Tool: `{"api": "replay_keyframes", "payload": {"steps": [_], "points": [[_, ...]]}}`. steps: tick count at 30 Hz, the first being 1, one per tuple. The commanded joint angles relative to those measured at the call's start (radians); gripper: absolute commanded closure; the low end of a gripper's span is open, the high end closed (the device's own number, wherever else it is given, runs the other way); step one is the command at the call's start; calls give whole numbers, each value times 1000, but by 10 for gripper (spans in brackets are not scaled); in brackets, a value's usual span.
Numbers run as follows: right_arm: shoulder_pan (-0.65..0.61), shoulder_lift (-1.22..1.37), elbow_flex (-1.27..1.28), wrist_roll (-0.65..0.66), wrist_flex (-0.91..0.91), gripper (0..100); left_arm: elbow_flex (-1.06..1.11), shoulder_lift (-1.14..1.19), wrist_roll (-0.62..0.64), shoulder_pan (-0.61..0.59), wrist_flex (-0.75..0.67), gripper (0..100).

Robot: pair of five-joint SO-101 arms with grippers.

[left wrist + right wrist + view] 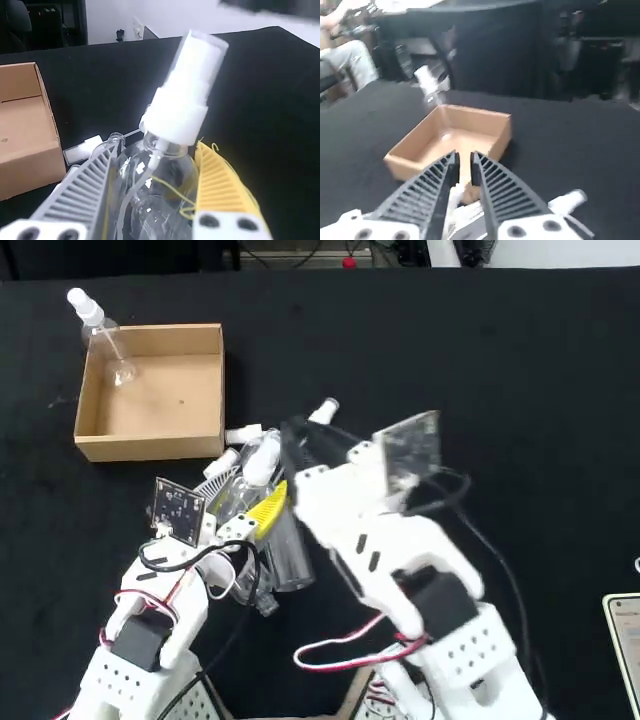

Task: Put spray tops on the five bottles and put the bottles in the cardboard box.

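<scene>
Left gripper [156, 152] is clamping a clear bottle [160, 192] by its body, with the spray top [185, 95] seated and the long axis pointing away from the arms. Right gripper [463, 160] is hovering just past that top, jaws slightly parted and empty. The cardboard box [150, 445] is lying ahead and leftward, nearer the left arm. One capped bottle [100, 330] is leaning at its far corner.

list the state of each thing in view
box: open, upright
corner bottle: top on, leaning in the box's far corner
held bottle: top on, tilted, gripped
bare bottle: no top
loose top: lying on the table
left gripper: shut on held bottle
right gripper: slightly open
</scene>
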Motion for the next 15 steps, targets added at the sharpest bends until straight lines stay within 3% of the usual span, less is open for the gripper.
{"api": "replay_keyframes", "payload": {"steps": [1, 6, 11, 15], "points": [[71, -99, -45, 6, 49, 956, -25, -11, 0, -2, -23, 917], [107, -189, 51, 9, 21, 956, -25, -11, 0, -2, -18, 917], [175, -163, 127, 8, -126, 956, -25, -11, 0, 5, -21, 914], [218, -102, 153, 8, -138, 956, -35, -11, 0, -1, -23, 913]]}}
